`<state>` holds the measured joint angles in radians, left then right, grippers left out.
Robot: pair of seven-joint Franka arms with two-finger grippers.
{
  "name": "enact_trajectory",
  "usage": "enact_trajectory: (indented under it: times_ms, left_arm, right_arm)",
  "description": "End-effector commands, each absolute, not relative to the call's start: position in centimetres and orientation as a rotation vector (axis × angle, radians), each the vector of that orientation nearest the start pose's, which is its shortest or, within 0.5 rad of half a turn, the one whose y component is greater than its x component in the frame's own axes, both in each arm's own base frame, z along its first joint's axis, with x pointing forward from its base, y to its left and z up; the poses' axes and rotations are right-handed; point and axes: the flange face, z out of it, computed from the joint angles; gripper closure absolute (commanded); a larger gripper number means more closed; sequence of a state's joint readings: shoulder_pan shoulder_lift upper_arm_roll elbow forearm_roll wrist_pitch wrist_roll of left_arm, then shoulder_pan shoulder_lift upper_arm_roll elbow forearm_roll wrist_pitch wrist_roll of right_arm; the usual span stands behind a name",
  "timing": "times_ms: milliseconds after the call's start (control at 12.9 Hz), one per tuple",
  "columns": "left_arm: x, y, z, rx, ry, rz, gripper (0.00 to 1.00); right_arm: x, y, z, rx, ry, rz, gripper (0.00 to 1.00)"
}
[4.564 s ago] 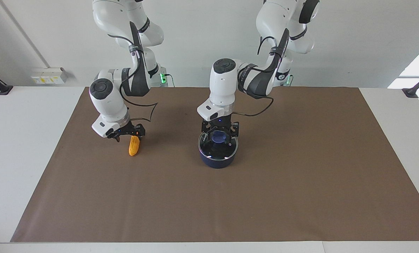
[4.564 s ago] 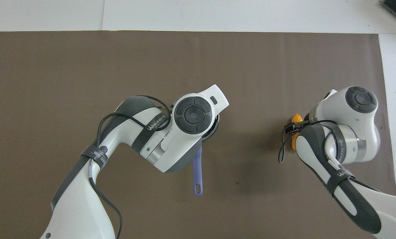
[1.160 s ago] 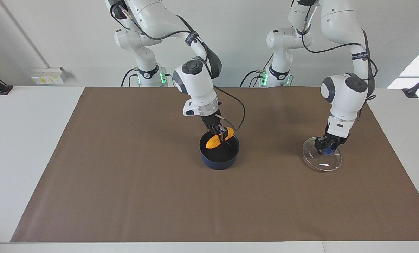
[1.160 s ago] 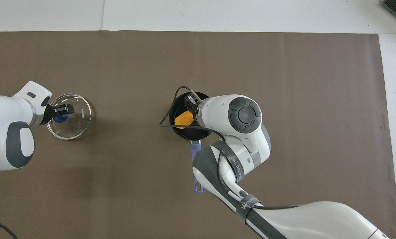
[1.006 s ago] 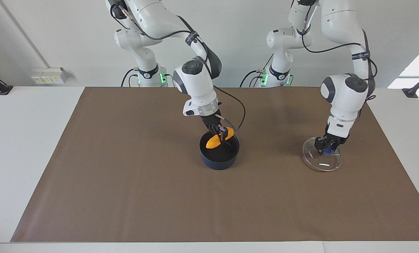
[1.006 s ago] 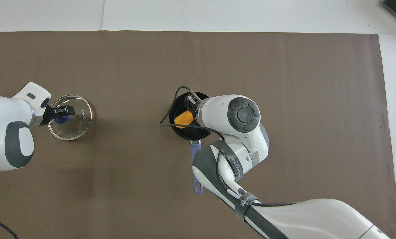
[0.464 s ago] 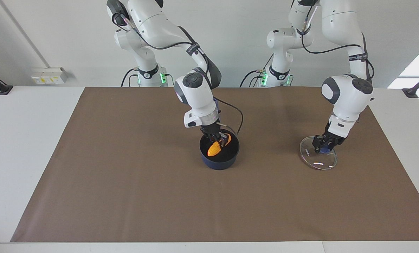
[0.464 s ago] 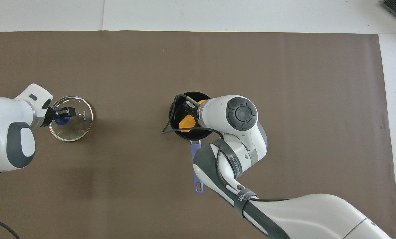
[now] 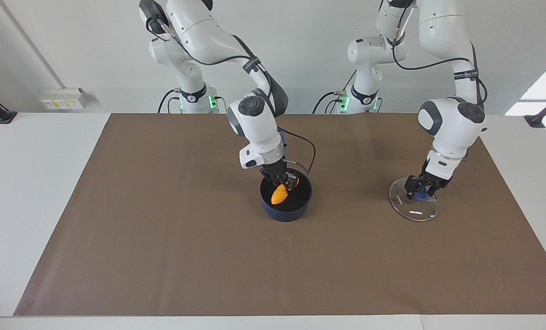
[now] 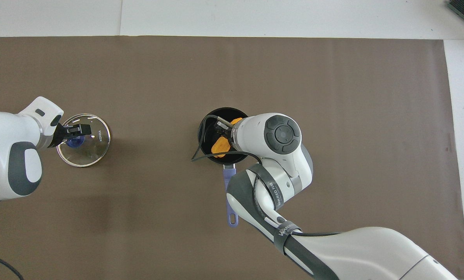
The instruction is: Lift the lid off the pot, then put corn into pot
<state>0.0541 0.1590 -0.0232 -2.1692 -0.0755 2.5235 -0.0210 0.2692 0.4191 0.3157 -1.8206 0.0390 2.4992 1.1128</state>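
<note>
The dark blue pot [image 9: 286, 212] stands open at the middle of the mat, its handle [image 10: 231, 194] pointing toward the robots. My right gripper [image 9: 285, 182] reaches down into the pot [image 10: 216, 116] and is shut on the orange-yellow corn [image 9: 278, 195], which hangs tilted inside with its lower end near the bottom; the corn also shows in the overhead view [image 10: 219, 145]. My left gripper [image 9: 421, 190] is opening around the blue knob of the glass lid [image 9: 415, 210], letting it go at mat level toward the left arm's end; the lid also shows from overhead [image 10: 94, 149].
A brown mat [image 9: 163, 256] covers most of the white table [image 9: 25, 183]. The right gripper's black cable [image 10: 197, 151] loops over the pot's rim.
The right gripper has closed on the corn and carried it into the pot. The left gripper has carried the lid well away from the pot and lowered it to the mat.
</note>
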Motion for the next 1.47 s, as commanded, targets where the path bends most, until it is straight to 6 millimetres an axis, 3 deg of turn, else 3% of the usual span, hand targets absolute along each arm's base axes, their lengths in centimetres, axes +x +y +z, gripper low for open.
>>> enact_trajectory:
  times_ms: [0,155,387,541,851,1083,1392]
  left_arm:
    - [58.4,1.5,36.3,-3.183,-0.149,-0.344,0.00]
    - [59.6,1.1,40.0,-3.191,-0.112,-0.341,0.00]
    - [60.7,0.4,49.4,-3.212,-0.011,-0.251,0.00]
    - [60.3,-0.2,54.8,-3.206,0.032,-0.260,0.00]
    - [58.4,-1.7,63.0,-3.169,0.115,-0.208,0.00]
    - [56.8,-2.5,65.9,-3.160,0.147,-0.132,0.00]
    - [54.5,-4.5,68.2,-3.135,0.212,-0.108,0.00]
  right_arm:
    - [57.4,35.2,35.3,-2.677,0.822,-0.144,0.00]
    - [57.0,35.8,36.4,-2.679,0.790,-0.149,0.00]
    - [57.8,33.9,39.7,-2.674,0.749,-0.226,0.00]
    - [58.5,31.0,42.1,-2.727,0.672,-0.259,0.00]
    - [59.5,22.0,46.3,-2.889,0.517,-0.231,0.00]
    - [59.3,15.9,48.8,-2.971,0.432,-0.186,0.00]
    - [56.6,13.2,55.0,-3.004,0.488,-0.225,0.00]
